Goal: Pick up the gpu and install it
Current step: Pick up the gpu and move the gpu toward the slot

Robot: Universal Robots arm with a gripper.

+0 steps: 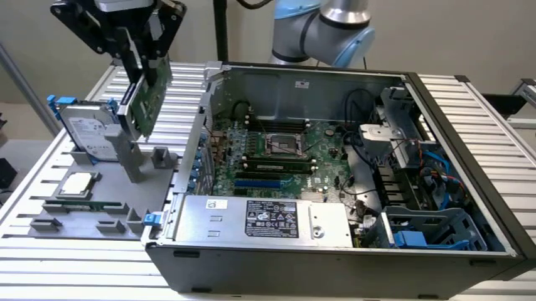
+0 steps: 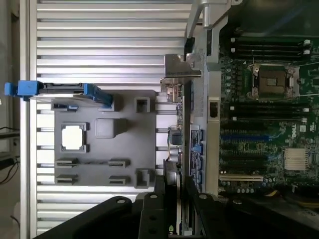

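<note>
And the tool (image 1: pixel 144 58) is clenched on the gpu (image 1: pixel 154 97), card hanging on edge, silver bracket toward the hard drive (image 1: pixel 88 132). It's up over the grey holder tray (image 1: pixel 109 204) on the table (image 1: pixel 59 257), at the exterior view's left of the open computer case (image 1: pixel 251 260).

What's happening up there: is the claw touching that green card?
Touching. The exterior view shows the gripper clamped on the upper edge of the gpu, its fingers pressed against both faces of the card.
</note>
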